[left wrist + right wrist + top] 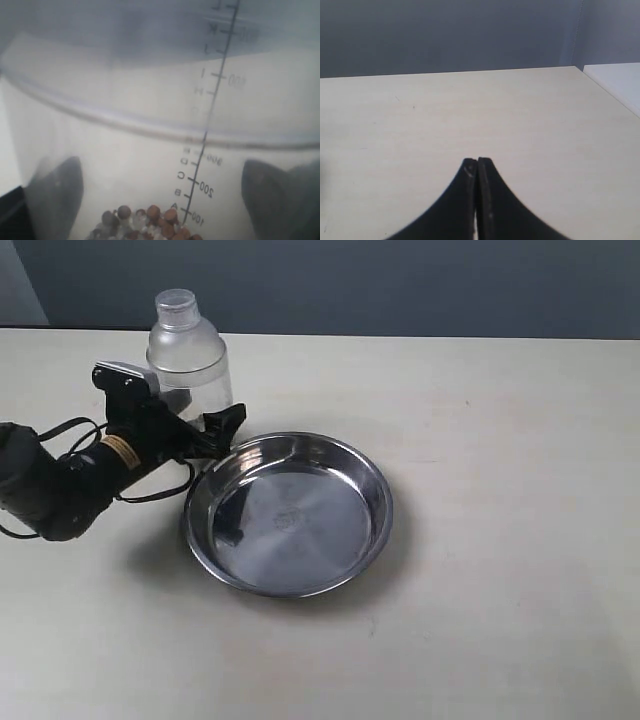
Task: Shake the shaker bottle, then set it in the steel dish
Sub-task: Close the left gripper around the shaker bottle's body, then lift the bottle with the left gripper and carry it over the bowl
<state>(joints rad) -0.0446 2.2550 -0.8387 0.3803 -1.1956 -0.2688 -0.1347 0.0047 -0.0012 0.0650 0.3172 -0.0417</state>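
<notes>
The shaker bottle stands upright just behind the left rim of the steel dish. Its frosted wall fills the left wrist view, with brown and white grains at its bottom. My left gripper is closed around the bottle's lower body; both dark fingers show blurred on either side through the plastic. The bottle's base is hidden behind the gripper. The dish holds nothing. My right gripper is shut on nothing above bare table and does not show in the exterior view.
The black left arm with its cable lies low over the table to the left of the dish. A dark wall backs the table. The table's far right corner shows in the right wrist view.
</notes>
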